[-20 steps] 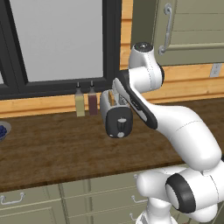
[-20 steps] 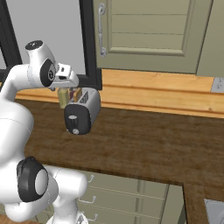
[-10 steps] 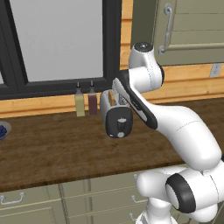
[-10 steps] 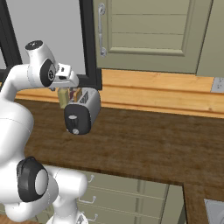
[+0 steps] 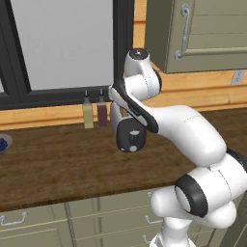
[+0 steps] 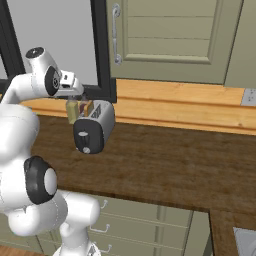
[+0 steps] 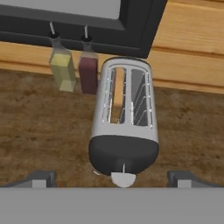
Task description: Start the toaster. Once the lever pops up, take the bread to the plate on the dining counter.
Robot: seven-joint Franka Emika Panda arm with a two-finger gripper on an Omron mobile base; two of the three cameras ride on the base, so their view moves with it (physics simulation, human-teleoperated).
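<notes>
1. Dark wood worktop (image 6: 165,160) is carrying the toaster (image 7: 124,131), which is sitting toward the back edge, just in front of the window frame (image 7: 87,26).
2. Bread (image 7: 116,94) is sitting down in the toaster's left slot as the hand view sees it, so I'm only getting a thin tan strip of it. The other slot is just showing wire.
3. Lever (image 7: 124,168) is hard to make out, just a tiny sliver on the black end face above the pale dial (image 7: 124,179), and the dial is getting cut off by the gray gripper body.
4. From the left base view the arm is covering the top of the toaster.
5. Gripper (image 7: 112,180) is hanging spread all the way out, one fingertip (image 7: 41,178) on each side of the toaster's black end, gripping and touching nothing.
6. Two slim bottles (image 7: 74,65) are standing just left of the toaster, at the back edge.
</notes>
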